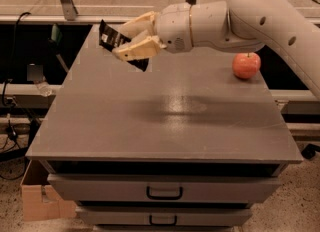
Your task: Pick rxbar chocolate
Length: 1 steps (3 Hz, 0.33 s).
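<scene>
Above the far side of the table (165, 126), the gripper (119, 41) is closed on the bar (107, 34), held tilted in the air; I think it could slip and fall if its smooth wrapper slides in this grip.

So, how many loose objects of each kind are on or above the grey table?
rxbar chocolate: 1, held in the gripper above the far left part of the table
apple: 1, standing on the table at the far right
sponge: 1, on the table at the far left, hidden behind the gripper and the bar
Total: 3
</scene>
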Motion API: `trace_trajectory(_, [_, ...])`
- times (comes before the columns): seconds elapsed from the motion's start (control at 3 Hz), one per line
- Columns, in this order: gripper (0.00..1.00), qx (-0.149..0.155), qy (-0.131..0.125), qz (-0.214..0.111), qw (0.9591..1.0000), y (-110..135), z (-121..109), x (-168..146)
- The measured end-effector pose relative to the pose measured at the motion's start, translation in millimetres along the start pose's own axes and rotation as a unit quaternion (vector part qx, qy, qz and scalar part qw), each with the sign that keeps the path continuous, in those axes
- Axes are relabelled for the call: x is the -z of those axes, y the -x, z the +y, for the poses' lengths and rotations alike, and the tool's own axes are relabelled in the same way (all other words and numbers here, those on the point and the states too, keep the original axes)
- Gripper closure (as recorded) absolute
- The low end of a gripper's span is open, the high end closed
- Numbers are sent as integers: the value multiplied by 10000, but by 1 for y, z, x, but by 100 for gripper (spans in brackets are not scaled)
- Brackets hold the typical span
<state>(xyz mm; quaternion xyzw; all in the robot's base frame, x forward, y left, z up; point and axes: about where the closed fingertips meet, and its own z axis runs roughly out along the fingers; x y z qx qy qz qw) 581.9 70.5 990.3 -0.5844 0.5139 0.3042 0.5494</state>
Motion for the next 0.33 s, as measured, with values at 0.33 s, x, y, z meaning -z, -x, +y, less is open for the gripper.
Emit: trace_trajectory(0.33, [100,78,-36,-51,10000,3,0,4])
